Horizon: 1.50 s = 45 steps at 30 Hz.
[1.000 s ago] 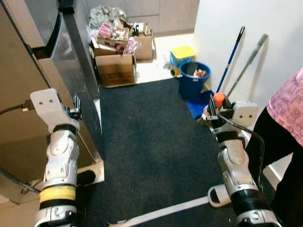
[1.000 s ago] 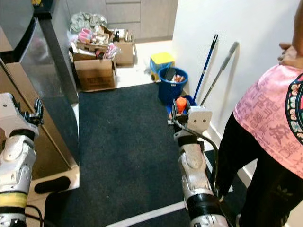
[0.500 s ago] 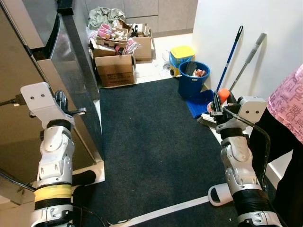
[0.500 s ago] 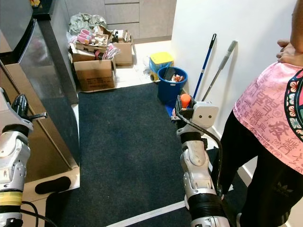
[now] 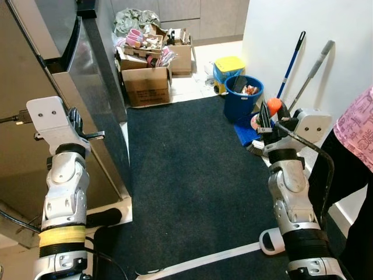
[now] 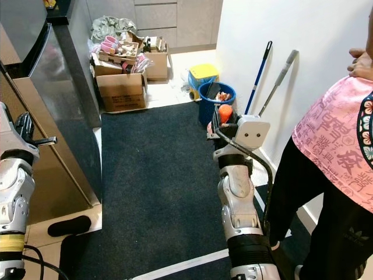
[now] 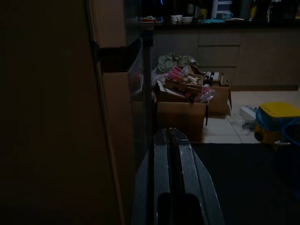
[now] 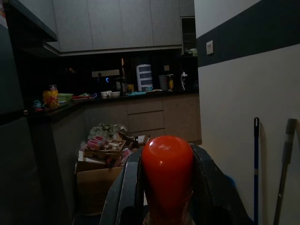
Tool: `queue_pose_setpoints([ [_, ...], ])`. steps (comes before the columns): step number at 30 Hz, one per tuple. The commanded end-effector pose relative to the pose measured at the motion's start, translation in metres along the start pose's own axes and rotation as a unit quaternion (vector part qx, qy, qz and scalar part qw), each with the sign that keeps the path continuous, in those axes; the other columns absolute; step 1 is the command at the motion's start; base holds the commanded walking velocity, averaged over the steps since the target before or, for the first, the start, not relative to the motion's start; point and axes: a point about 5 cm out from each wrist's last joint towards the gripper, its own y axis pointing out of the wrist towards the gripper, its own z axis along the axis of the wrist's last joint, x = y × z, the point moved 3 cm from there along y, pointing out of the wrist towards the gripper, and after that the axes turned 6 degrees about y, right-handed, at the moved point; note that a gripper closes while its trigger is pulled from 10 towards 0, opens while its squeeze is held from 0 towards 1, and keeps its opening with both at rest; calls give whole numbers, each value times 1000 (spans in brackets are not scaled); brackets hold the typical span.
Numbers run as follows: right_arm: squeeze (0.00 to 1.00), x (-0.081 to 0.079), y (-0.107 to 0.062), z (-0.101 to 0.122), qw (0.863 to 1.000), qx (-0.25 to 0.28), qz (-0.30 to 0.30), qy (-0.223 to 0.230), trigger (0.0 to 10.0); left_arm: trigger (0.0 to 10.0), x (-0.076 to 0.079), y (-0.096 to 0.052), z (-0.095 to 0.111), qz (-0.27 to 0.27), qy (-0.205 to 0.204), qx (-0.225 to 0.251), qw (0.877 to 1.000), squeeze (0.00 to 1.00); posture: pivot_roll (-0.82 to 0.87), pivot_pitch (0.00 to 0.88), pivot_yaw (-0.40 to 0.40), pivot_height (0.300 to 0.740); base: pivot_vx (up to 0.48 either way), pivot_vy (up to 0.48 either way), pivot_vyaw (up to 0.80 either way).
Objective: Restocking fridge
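The fridge [image 5: 96,87] stands on my left, its dark steel front closed, with a handle [image 5: 71,36] near the top. My left gripper [image 5: 87,127] is raised beside that front, and its fingers [image 7: 169,145] are pressed together with nothing between them. My right gripper [image 5: 268,116] is held up on the right, shut on a rounded orange-red item [image 8: 167,161], also seen as the orange-red item [image 5: 274,106] in front of the blue bucket. What lies below the item's top is hidden by the fingers.
A person in a pink shirt [image 6: 338,146] stands close on my right. A blue bucket [image 5: 242,99], a yellow box [image 5: 229,64] and two mops [image 5: 291,61] line the white wall. Filled cardboard boxes [image 5: 145,81] sit beyond the dark carpet [image 5: 186,169]. A white slipper [image 5: 269,240] lies by my right arm.
The camera has shifted a little. My left gripper has swung outward and stays shut. The right gripper still holds the orange-red item, slightly higher.
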Motion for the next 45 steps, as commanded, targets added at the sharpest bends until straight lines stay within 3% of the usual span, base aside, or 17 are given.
queue_pose_setpoints([
  [1, 0, 0, 1, 4, 1000, 4, 1, 3, 10000, 10000, -2, 0, 3, -3, 18, 5, 1000, 0, 75, 0, 22, 740, 480, 0, 0],
  [18, 0, 3, -2, -3, 1000, -13, -4, -3, 10000, 10000, 0, 3, 5, -2, 21, 5, 1000, 0, 73, 0, 32, 740, 447, 0, 0],
  [26, 0, 4, -4, -6, 1000, -18, -7, -3, 10000, 10000, -4, 4, 4, 10, 14, -2, 1000, 0, 72, 0, 36, 740, 164, 0, 0],
  [31, 0, 2, -5, -8, 1000, -25, 2, -3, 10000, 10000, -17, 0, 0, 34, 9, -8, 999, 0, 71, 0, 38, 740, 0, 0, 0],
  [35, 0, -1, -7, -11, 999, -32, 14, -3, 10000, 10000, -40, -6, -9, 73, 31, -22, 997, 0, 75, 0, 41, 740, 0, 0, 0],
  [40, 0, -4, -7, -12, 999, -33, 22, -4, 10000, 10000, -56, -9, -13, 78, 45, -27, 996, 0, 76, 0, 42, 740, 0, 0, 0],
  [44, 0, -10, -8, -13, 999, -35, 35, -5, 10000, 10000, -85, 4, -14, 93, 76, -34, 992, 0, 85, 0, 38, 740, 0, 0, 0],
  [45, 0, -10, -8, -13, 999, -35, 35, -5, 10000, 10000, -85, 4, -14, 93, 76, -34, 992, 0, 85, 0, 38, 740, 0, 0, 0],
])
